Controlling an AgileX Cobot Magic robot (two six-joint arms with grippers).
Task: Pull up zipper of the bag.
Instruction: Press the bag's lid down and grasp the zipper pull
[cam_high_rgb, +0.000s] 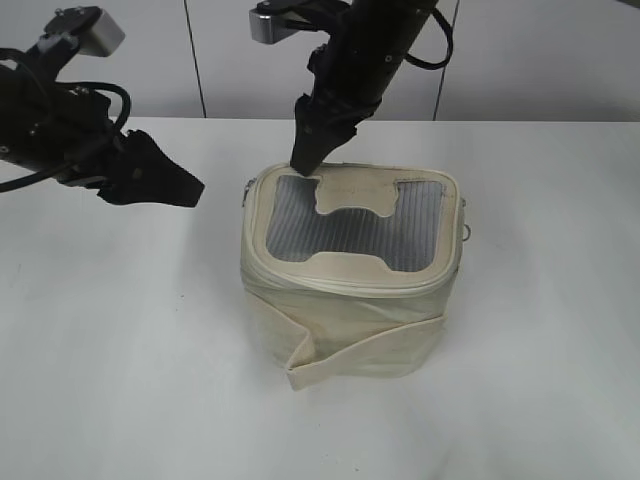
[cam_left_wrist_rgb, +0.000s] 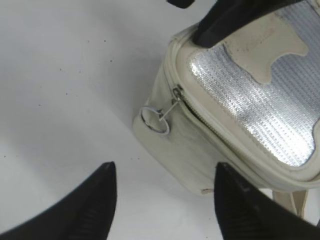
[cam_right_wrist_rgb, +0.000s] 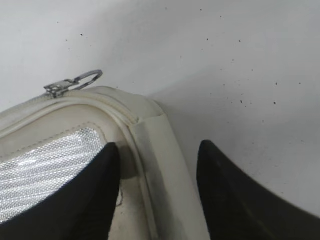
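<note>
From the exterior view you see the bag (cam_high_rgb: 352, 275), boxy and cream-white, standing on the white tabletop (cam_high_rgb: 120, 350), lid tilted toward the camera, its long axis running left to right. A grey ribbed window with a bone-shaped patch (cam_high_rgb: 354, 200) fills the lid, and a loose strap (cam_high_rgb: 350, 362) wraps the front. Your right gripper (cam_high_rgb: 312, 150) presses down at the lid's back-left edge; your left gripper (cam_high_rgb: 165, 178) hangs apart on the left.

In the left wrist view your left gripper (cam_left_wrist_rgb: 165, 200) is spread wide, grasping nothing, short of the zipper (cam_left_wrist_rgb: 200, 117), whose slider (cam_left_wrist_rgb: 176, 95) sits at the bag's corner with its ring pull (cam_left_wrist_rgb: 154, 120) hanging outward.

In the right wrist view your right gripper (cam_right_wrist_rgb: 157, 165) is spread, straddling the lid's edge, with the same ring pull (cam_right_wrist_rgb: 85, 79) lying beyond it
</note>
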